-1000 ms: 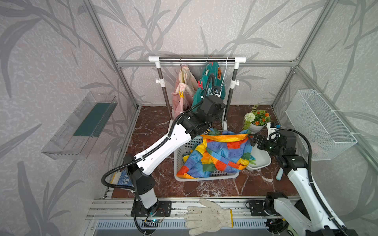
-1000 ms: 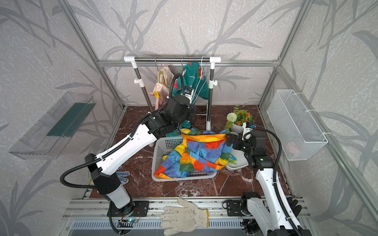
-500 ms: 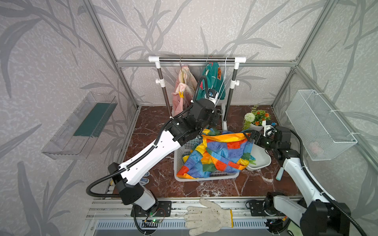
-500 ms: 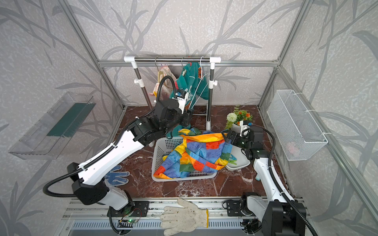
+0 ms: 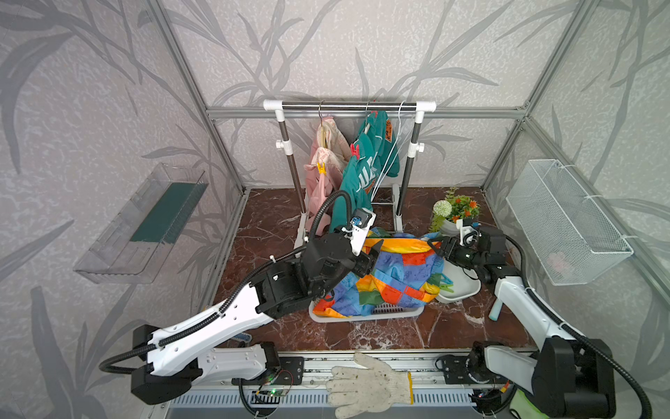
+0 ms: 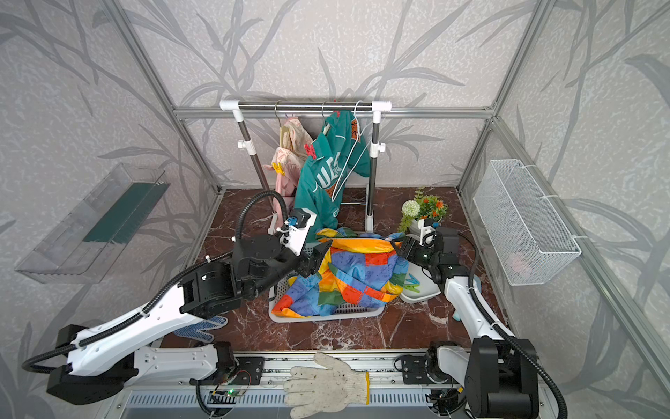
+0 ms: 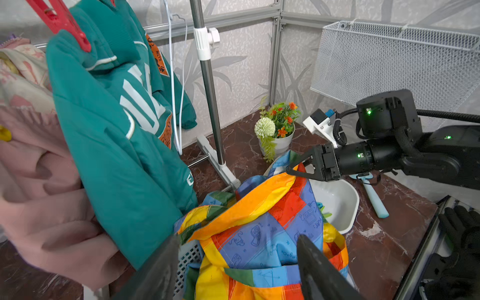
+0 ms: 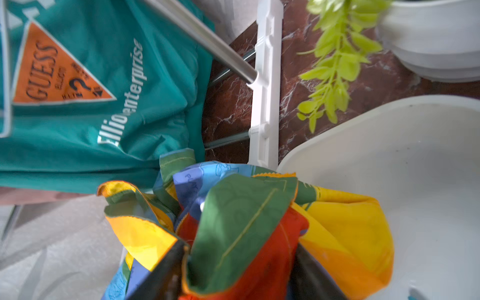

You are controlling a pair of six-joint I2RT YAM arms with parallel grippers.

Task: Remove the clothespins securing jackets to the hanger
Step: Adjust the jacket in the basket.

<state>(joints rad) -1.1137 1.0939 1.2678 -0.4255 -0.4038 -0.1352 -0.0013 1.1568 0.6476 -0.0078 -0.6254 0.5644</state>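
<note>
Ahead of the left gripper's parted fingers, the rainbow jacket heaped over the basket fills the way, with the teal jacket hanging just beside one finger. Bare marble floor lies free behind. Rainbow cloth bunches between the right gripper's fingers, the white tub just beside them.

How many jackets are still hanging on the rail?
2: the pink jacket nearer the left arm's side, and the teal jacket beside it. The rainbow jacket lies in the basket.

L claw jaws apart, arm extended fwd; R claw fingers spread, reaching inward.
</note>
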